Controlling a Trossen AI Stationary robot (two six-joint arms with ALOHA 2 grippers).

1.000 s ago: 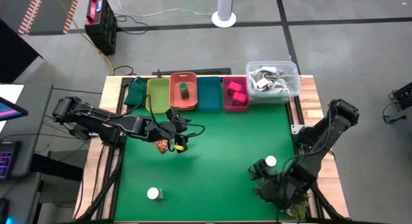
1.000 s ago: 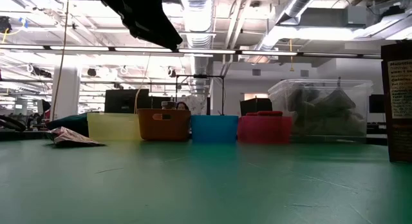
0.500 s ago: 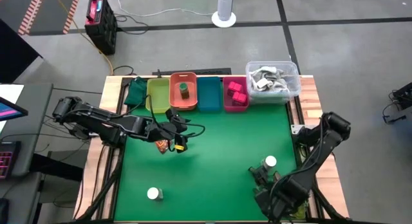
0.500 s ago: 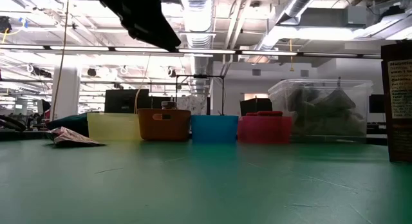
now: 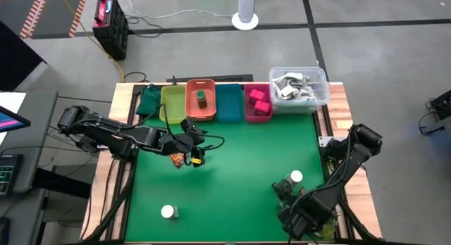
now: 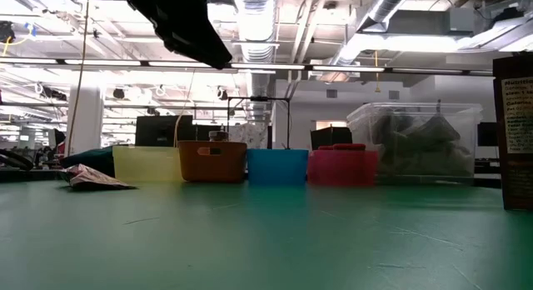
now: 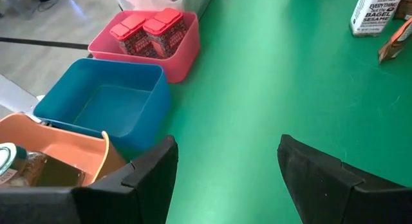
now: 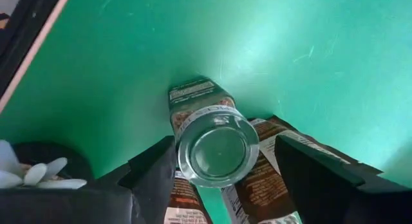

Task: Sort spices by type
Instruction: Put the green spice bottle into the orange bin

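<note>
Your right hand [image 8: 219,185] sits at the near right corner of the worktop [image 5: 232,167], fingers spread wide on either side of a small white-capped jar [image 8: 217,145] that stands just ahead of them on a clutter of brown sachets [image 8: 264,185]. The fingers don't touch it, so this looks like lining up for a grasp, not a hold. Another white-capped jar [image 5: 168,212] waits well apart at the near left.

Farther up, your left hand [image 7: 222,179] hangs open and empty above the worktop, just in front of the row of bins, with a brown sachet [image 5: 176,159] under or beside it; I can't tell which.

At the far edge, the orange bin [image 5: 201,111] holds a green jar, the pink bin [image 5: 248,117] holds two red-lidded spice jars, and the blue bin [image 7: 103,108] is bare. I'd judge your jar belongs in the orange one.
</note>
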